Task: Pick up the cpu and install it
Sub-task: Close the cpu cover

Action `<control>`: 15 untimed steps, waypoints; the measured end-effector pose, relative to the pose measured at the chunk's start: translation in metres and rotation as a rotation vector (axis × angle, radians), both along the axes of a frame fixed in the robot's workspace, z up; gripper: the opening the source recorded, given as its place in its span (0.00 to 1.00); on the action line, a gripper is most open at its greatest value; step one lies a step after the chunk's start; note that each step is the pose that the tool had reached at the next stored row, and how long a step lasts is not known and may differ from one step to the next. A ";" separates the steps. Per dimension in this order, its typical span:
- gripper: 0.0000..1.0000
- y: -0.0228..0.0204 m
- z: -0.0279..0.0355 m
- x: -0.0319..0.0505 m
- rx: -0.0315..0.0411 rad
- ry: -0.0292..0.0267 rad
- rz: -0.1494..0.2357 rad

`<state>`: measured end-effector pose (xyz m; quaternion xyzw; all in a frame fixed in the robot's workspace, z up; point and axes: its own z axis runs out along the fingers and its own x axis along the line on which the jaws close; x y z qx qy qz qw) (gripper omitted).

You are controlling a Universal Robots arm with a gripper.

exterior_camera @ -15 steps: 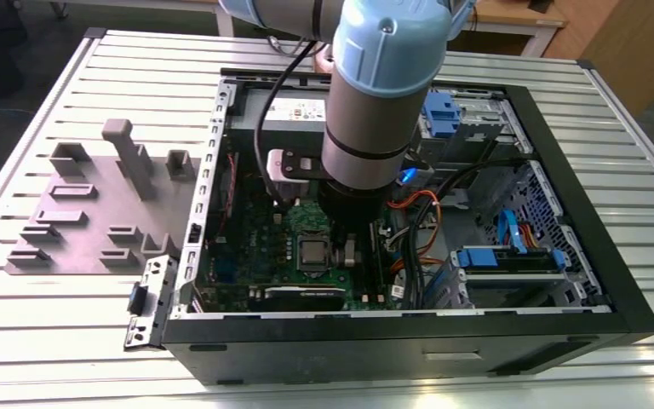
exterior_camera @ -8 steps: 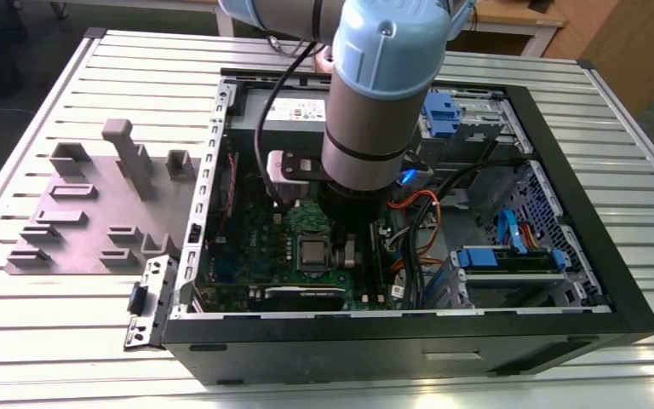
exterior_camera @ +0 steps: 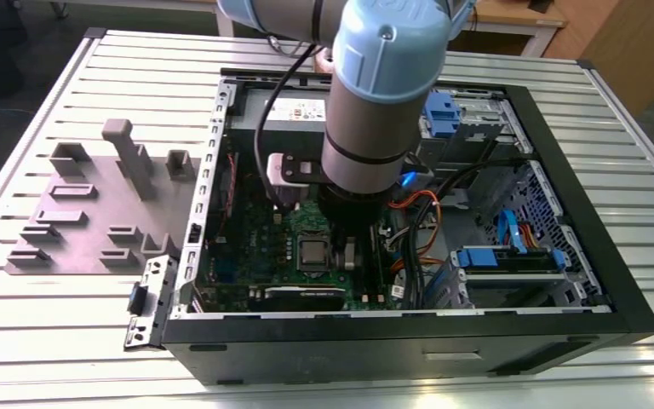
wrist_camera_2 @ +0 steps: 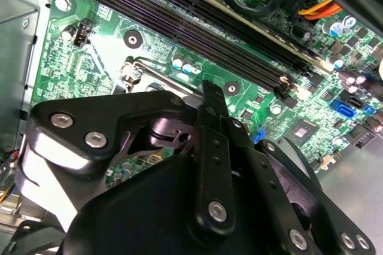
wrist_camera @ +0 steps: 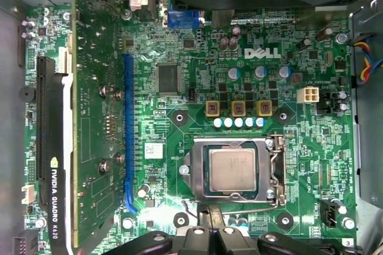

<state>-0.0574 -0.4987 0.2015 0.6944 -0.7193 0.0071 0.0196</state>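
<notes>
The cpu (wrist_camera: 232, 169), a small flat square chip with a silvery-grey metal top, lies seated in the oblong silver metal socket frame (wrist_camera: 274, 171) on the green motherboard (wrist_camera: 299, 147), as the first wrist view shows. In the exterior view the same socket (exterior_camera: 312, 252) sits low on the board inside the open black computer case (exterior_camera: 418, 341), just beside the arm's lower end.

The black pincer (wrist_camera: 209, 234) hangs just beside the socket's edge and above the board; nothing can be seen between its fingertips, and it is closed. In the second wrist view its black linkage (wrist_camera_2: 209, 165) stands over the board near the long dark memory slots (wrist_camera_2: 197, 27).

Beside the socket in the first wrist view runs a blue expansion slot (wrist_camera: 128, 129), with a green graphics card (wrist_camera: 96, 117) standing next to it.

The case lies on its side on the slatted grey metal worktop (exterior_camera: 77, 341). On the exterior view's left, well apart from the case's interior, rests a big grey plastic tray with raised blocks (exterior_camera: 88, 213). The arm's light-blue and grey body (exterior_camera: 378, 94) reaches down into the case.
</notes>
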 end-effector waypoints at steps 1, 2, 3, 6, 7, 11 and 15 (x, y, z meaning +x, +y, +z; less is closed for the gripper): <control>0.11 -0.0009 0.0000 0.0000 -0.0001 0.0000 0.000; 0.11 -0.0017 0.0001 0.0000 -0.0002 0.0000 0.000; 0.11 -0.0025 0.0001 0.0000 -0.0002 0.0001 0.000; 0.11 -0.0039 0.0000 -0.0001 0.0004 0.0001 0.000; 0.11 -0.0040 0.0000 0.0000 0.0012 0.0001 0.000; 0.11 -0.0040 -0.0004 0.0005 0.0082 0.0001 0.000; 0.11 -0.0039 -0.0011 0.0010 0.0135 0.0000 0.000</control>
